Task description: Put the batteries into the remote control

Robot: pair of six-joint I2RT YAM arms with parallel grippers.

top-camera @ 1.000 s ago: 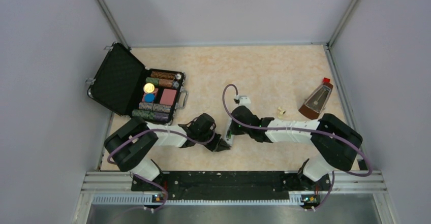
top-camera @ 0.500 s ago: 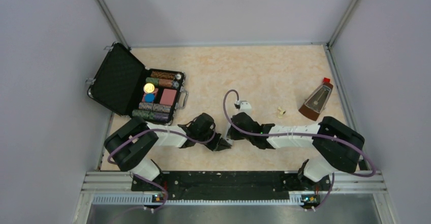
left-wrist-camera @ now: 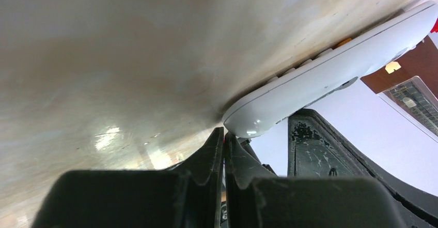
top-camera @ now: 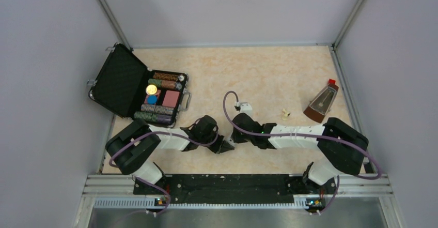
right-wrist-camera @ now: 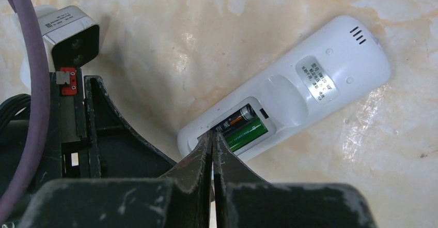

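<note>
A marbled beige surface (top-camera: 268, 73) carries the scene, walled by pale panels. Two arms reach in from the near edge and meet at front centre: the left arm (top-camera: 155, 140) from the left, the right arm (top-camera: 304, 135) from the right. An open black case (top-camera: 121, 80) of coloured chip rolls lies at the far left. A brown metronome (top-camera: 321, 104) with a red top stands at the right, well apart from the arms.

Between the arm tips lies the remote control (right-wrist-camera: 310, 88), white, button face down on the surface, its battery bay uncovered. The left jaws are shut, holding nothing, with their tips just beside the remote's rounded end. The right jaws are likewise pressed together and empty, their tips over the open bay's end; whether they touch cannot be told.

The batteries (right-wrist-camera: 245, 126), one green and one darker, sit side by side inside the bay. A small pale piece (top-camera: 284, 114) lies near the metronome.
</note>
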